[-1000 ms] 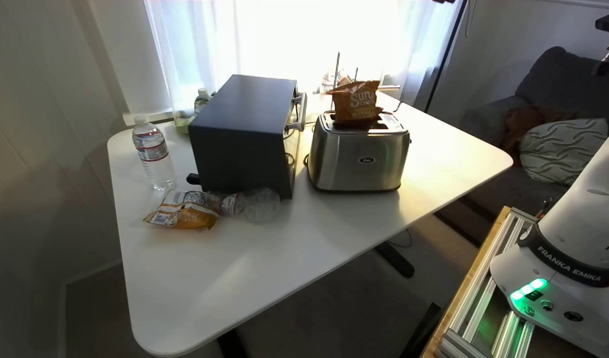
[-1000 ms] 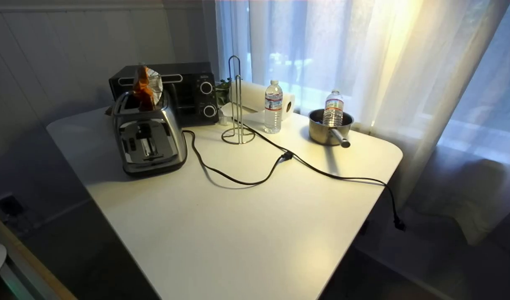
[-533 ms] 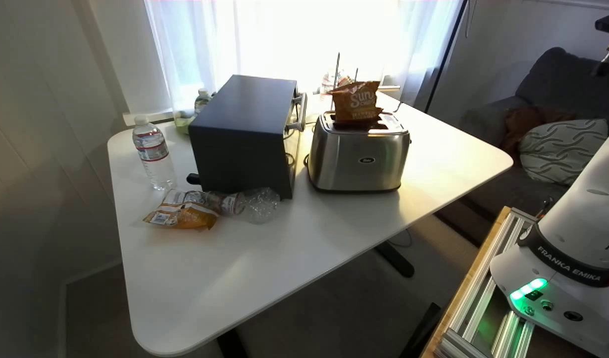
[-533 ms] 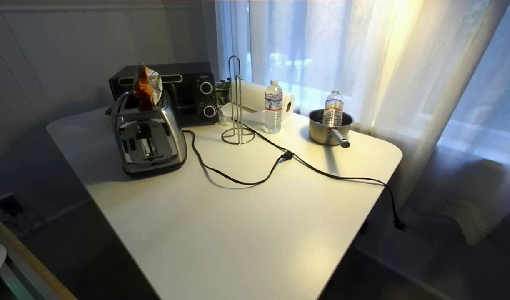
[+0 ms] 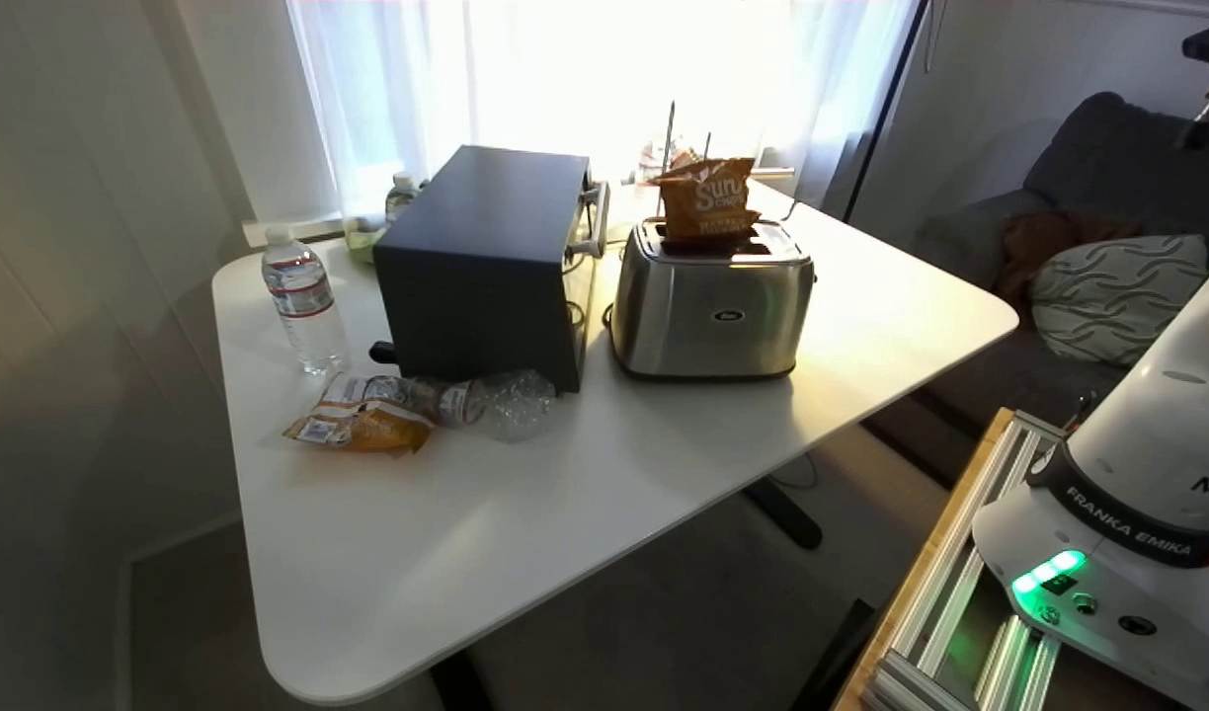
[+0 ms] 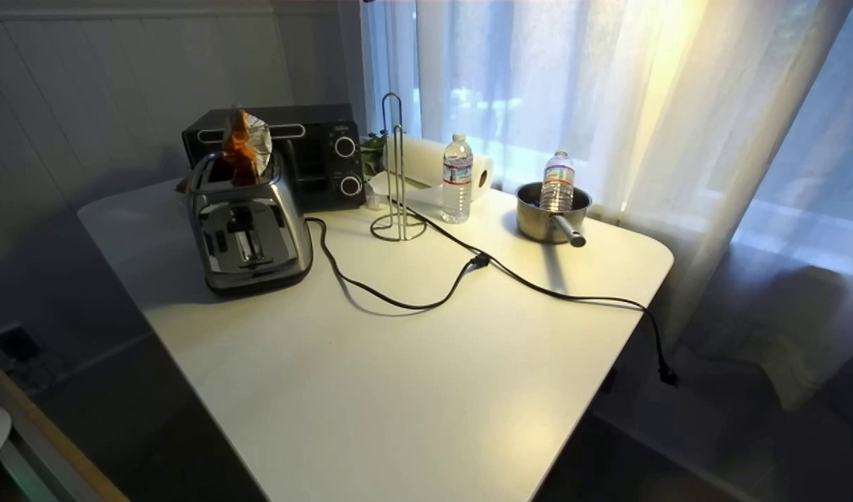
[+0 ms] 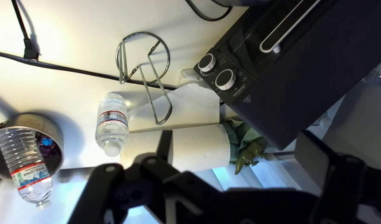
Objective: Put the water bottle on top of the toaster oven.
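Note:
Several clear water bottles with white caps and pale label bands are in view. One bottle (image 5: 306, 301) stands upright beside the oven's far end in an exterior view. Another bottle (image 6: 457, 179) stands upright by the paper towels; it also shows in the wrist view (image 7: 112, 124). A third (image 6: 557, 183) leans in a pot, also in the wrist view (image 7: 25, 165). The dark toaster oven (image 5: 481, 306) has a bare flat top; it shows in an exterior view (image 6: 343, 199) and in the wrist view (image 7: 290, 93). My gripper (image 7: 235, 146) is open and empty, above the table's window side.
A silver toaster (image 5: 708, 321) holds an orange chip bag (image 5: 708, 202). A wire holder (image 6: 398, 181), paper towel roll (image 7: 196, 146), pot (image 6: 538, 226) and black cord (image 6: 398, 305) lie nearby. A chip bag (image 5: 367, 430) and crumpled clear plastic (image 5: 516, 405) lie by the oven.
The arm's lower part has turned slightly. A dark tip at the top edge of an exterior view is gone, and a small dark piece shows at another view's top edge. Table objects have not moved.

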You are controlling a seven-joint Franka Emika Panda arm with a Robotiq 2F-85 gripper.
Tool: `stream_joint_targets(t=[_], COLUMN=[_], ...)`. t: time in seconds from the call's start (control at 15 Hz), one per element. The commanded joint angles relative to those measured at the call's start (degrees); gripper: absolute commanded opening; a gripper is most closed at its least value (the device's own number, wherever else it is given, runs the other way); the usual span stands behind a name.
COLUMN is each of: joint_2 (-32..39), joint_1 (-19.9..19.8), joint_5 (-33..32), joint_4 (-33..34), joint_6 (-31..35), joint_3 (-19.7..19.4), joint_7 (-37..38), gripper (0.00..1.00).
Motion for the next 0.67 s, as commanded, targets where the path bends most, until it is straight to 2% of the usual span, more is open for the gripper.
stream_joint_targets(t=[0.0,0.27,0.33,0.6], joint_2=[12.38,22.65,16.77,18.63], joint_1=[-5.69,-10.50,-7.71,-8.07], joint_5=[2.32,-0.20,0.48,0.48], joint_4=[13.83,23.75,15.13,16.25], joint_6=[-2.83,-3.20,-0.02,0.18], joint_3=[2.74,4.73,2.90,2.92], joint_7=[0.13,2.27,0.42,0.28], gripper=[1.00,1.00,1.00,1.00])
